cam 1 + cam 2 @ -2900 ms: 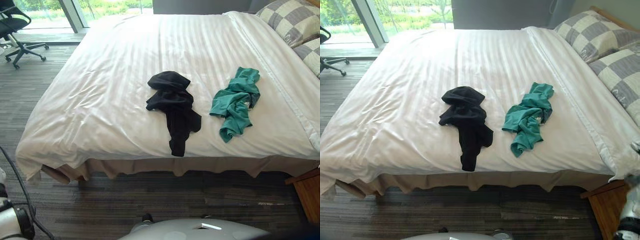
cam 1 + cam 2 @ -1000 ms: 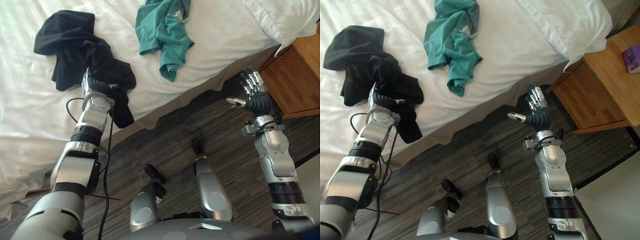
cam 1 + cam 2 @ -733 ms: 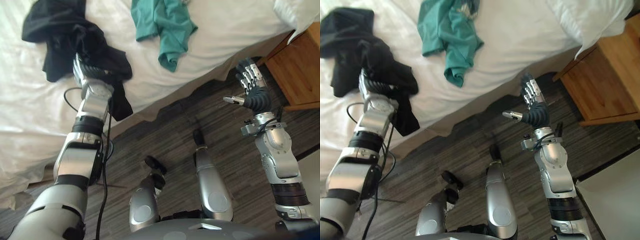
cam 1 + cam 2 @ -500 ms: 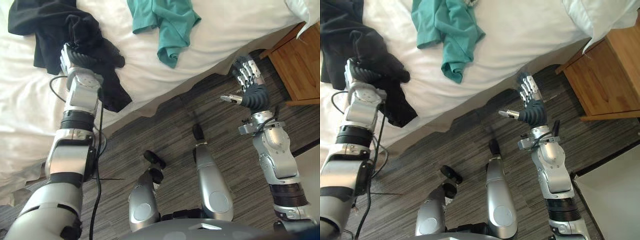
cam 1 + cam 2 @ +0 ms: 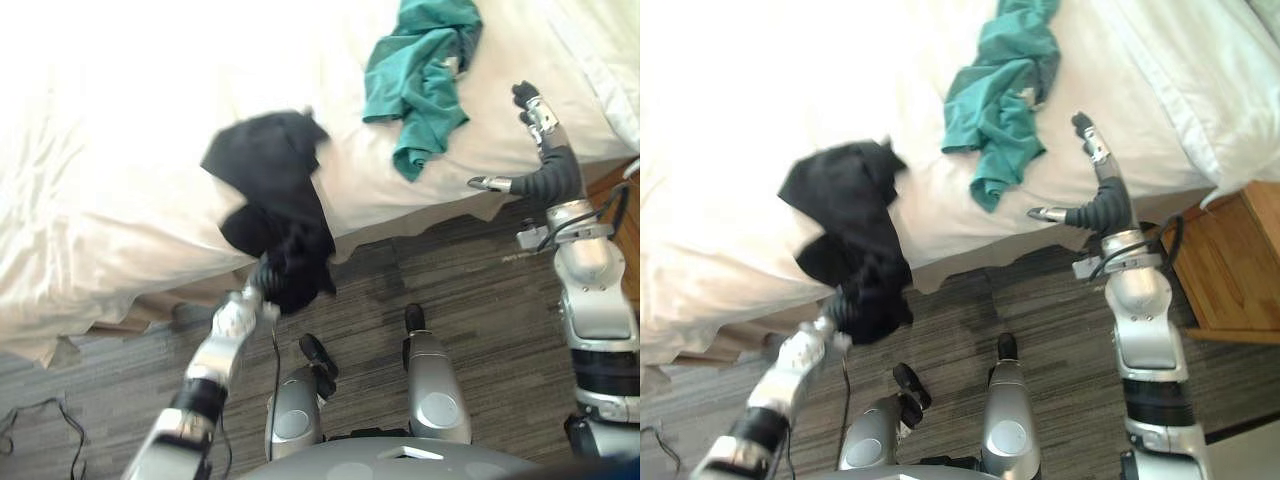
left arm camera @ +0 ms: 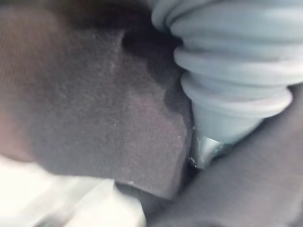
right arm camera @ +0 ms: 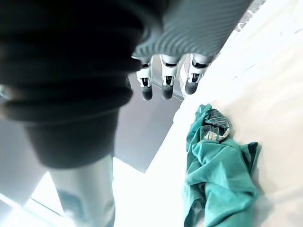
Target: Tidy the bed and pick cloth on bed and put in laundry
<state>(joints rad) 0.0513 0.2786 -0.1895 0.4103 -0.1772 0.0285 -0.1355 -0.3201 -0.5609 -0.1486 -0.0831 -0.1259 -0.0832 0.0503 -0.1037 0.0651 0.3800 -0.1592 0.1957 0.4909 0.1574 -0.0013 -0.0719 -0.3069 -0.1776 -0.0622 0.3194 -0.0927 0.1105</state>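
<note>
At the long side edge of the bed (image 5: 120, 180), the robot's left hand (image 5: 255, 295) is buried in the lower fold of a black garment (image 5: 270, 190) that hangs over the mattress edge toward the grey carpet. Dark cloth wraps the hand's ribbed cover in the left wrist view, and the hand has a grip on it. To the right, the right hand (image 5: 548, 170) is raised at the bed's edge on an upright forearm, its fingers (image 7: 163, 82) straight and close together and its thumb out to the side, holding nothing. Just beyond it a teal garment (image 5: 415, 75) lies crumpled on the white duvet. By this showing the job is barely begun: neither garment is off the bed, the teal one is untouched, and the creased duvet awaits straightening.
</note>
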